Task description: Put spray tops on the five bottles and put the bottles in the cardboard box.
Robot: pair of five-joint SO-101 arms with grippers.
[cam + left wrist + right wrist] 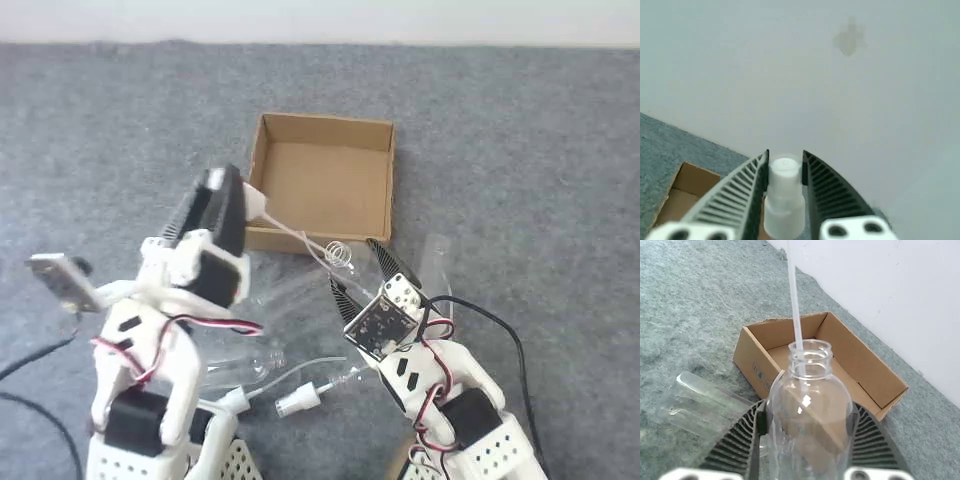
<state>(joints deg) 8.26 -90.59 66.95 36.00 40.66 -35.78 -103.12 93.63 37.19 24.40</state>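
Left gripper [785, 156]: fingers closed tight on the white head of a spray top [785, 197]. It is held up off the tabletop [520, 150] so the dip tube [794, 305] hangs free and slants down toward the other arm.

Right gripper [809, 415]: fingers partly open and clamped round the body of a clear bottle [810, 405]. The mouth is tilted up toward the tube, probably so the 2 parts line up. In the right wrist view the tube passes through the bottle mouth. The head is well apart from the neck, so the top is not seated.

Step in hand, as I judge it: feed the tube down, then press the head onto the neck.

Cardboard box [320, 185] sits just beyond both grippers, open side up, with nothing in it: 0 of 5 packed. It is near enough that a capped bottle should need only a short carry.

Loose bottles lie on their sides on the tabletop: 1 [262, 298] between the arms and 1 [235, 368] near the left arm's base. Another clear shape just beside the right gripper may be a bottle, cannot tell. At least 2 loose spray tops [298, 402] lie near the arm bases, within reach for later rounds.

Risks: the thin tube can bend or snag on the rim, and the smooth bottle may twist in the grip when pushed.
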